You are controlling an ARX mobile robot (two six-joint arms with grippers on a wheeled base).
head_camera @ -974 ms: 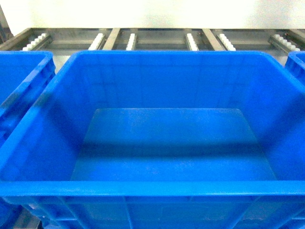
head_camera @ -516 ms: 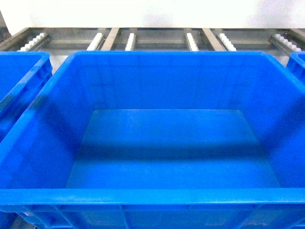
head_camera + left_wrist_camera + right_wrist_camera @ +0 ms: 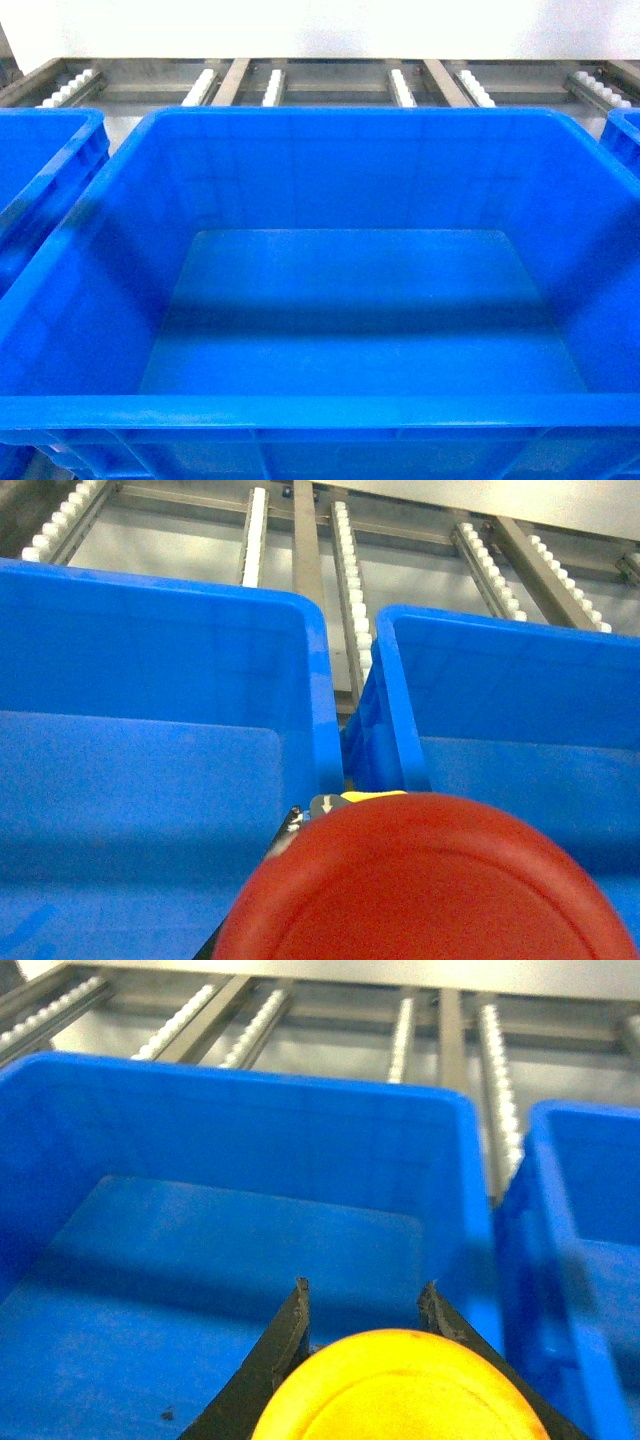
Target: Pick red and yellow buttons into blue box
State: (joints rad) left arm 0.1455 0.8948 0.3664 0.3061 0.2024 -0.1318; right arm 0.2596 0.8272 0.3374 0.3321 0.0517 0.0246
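The blue box (image 3: 340, 125) fills the head view, deep and with nothing inside; neither gripper shows there. In the left wrist view the red button's cap (image 3: 430, 890) fills the lower frame, right against the camera, held in my left gripper (image 3: 400, 820). Only one black finger (image 3: 288, 832) shows beside it. That gripper hangs over the gap between two blue crates. In the right wrist view my right gripper (image 3: 365, 1290) is shut on the yellow button (image 3: 400, 1390), whose cap sits between both black fingers above the blue box's floor (image 3: 200, 1260).
More blue crates flank the box: one on the left (image 3: 50, 150) and a corner on the right (image 3: 625, 130). Behind them runs a metal roller conveyor (image 3: 320, 85) in front of a white wall. A narrow gap (image 3: 350, 730) separates the crates.
Over the first half second the head view shifted slightly, so the side crates slid outward and the box's near rim dropped lower. Nothing has changed since.
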